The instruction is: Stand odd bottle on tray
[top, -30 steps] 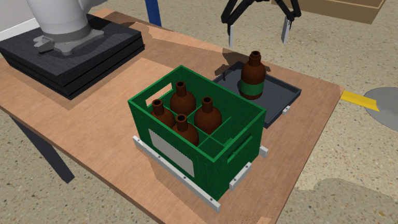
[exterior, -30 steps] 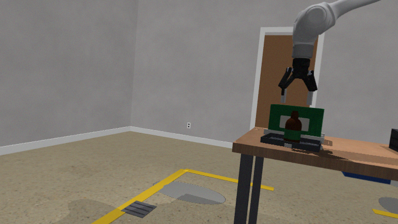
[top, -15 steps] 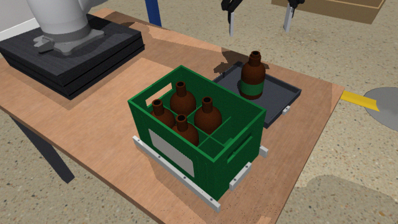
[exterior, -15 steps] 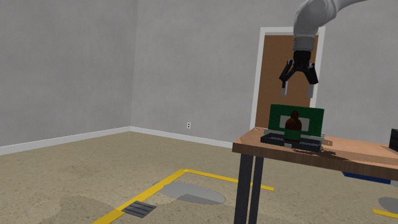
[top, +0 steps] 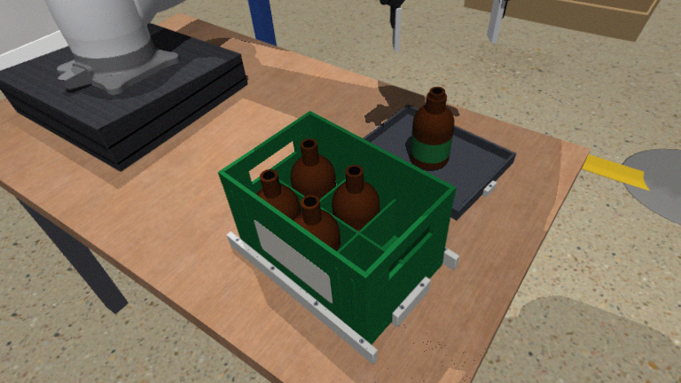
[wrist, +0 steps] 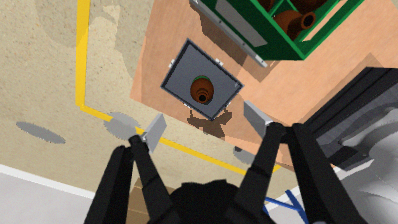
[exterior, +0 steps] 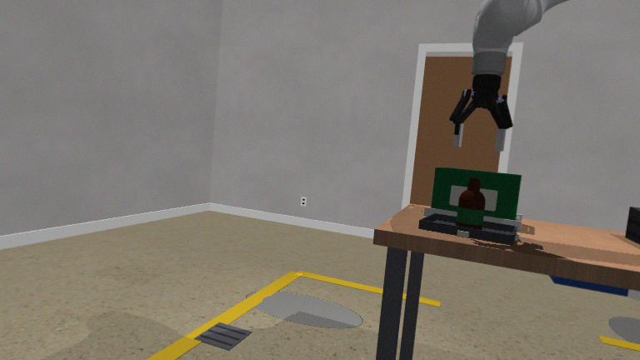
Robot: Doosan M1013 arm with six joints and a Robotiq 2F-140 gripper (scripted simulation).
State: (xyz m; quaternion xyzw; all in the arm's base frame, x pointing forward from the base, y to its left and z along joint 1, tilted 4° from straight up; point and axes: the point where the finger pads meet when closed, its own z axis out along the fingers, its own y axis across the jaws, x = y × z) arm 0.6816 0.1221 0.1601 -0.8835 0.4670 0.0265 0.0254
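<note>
A brown bottle with a green label (top: 432, 129) stands upright on the dark grey tray (top: 440, 160) at the table's far side. It also shows in the exterior view (exterior: 469, 203) and from above in the wrist view (wrist: 202, 91). Several brown bottles, among them one at the back (top: 312, 168), stand in the green crate (top: 338, 219). My gripper (exterior: 478, 142) is open and empty, high above the tray and the bottle. Only its fingertips show at the top of the top view (top: 445, 30).
The arm's black base plate (top: 121, 90) sits at the table's left back corner. White stop rails (top: 304, 295) frame the crate. Two crate compartments at the right end hold nothing. The table edge lies just past the tray.
</note>
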